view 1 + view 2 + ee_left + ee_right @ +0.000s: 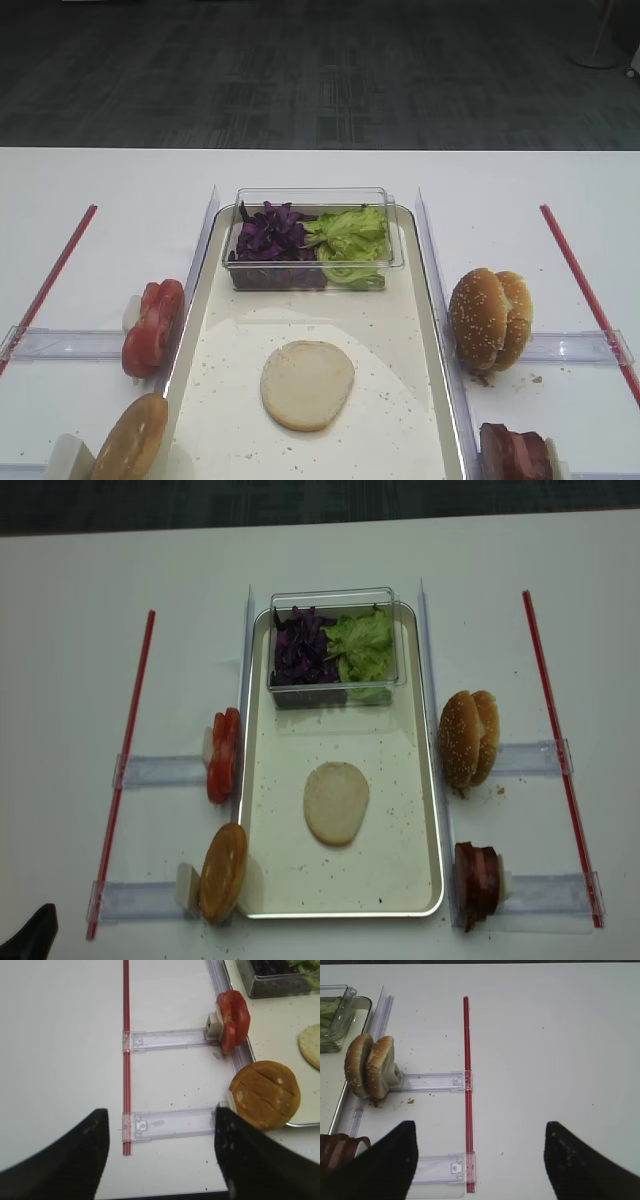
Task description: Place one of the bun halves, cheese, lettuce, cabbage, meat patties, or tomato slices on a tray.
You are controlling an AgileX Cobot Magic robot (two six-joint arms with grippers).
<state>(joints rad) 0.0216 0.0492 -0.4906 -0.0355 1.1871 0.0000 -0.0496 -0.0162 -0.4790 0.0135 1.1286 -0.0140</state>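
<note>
The round flat bun half point(307, 384) with its pale cream face lies mid-tray point(425, 330); soft, light, crumbly, best pinched by its rim. Left gripper point(160, 1152) and right gripper point(480, 1160) gape empty

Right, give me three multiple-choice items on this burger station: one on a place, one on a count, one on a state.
1. Where does the bun half lie?
A. flat on the tray
B. in the clear tub
C. on a rack

2. How many sesame buns stand right of the tray?
A. one
B. two
C. four

3. How does the right gripper stand?
A. shut on a bun
B. shut, empty
C. open, empty

Answers: 1 A, cut face up mid-tray; 2 B, a pair on edge; 3 C, fingers wide apart over bare table.
</note>
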